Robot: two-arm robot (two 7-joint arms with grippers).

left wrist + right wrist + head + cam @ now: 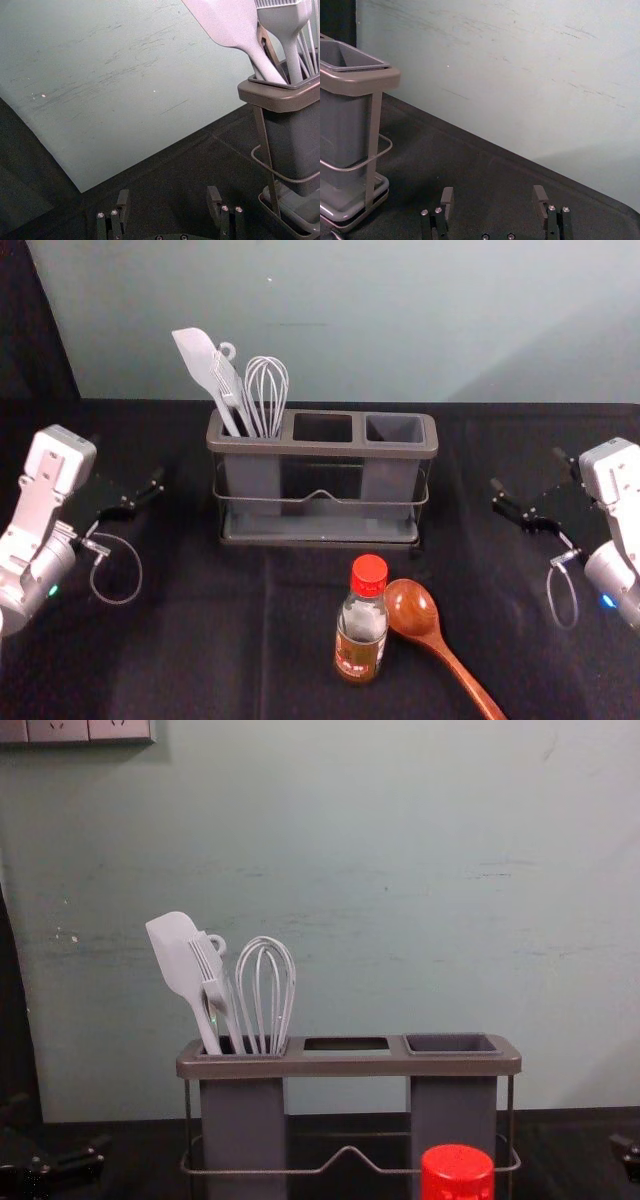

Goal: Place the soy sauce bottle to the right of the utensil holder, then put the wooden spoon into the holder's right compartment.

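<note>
Both steps remain: your bottle (360,630) and spoon (412,610) sit toward the worktop's (180,650) front edge; left gripper (168,194), right gripper (493,192), fingers apart, flank the holder (322,449).

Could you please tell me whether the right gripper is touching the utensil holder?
Apart: the head view shows a strip of black cloth between the right gripper and the utensil holder.
</note>
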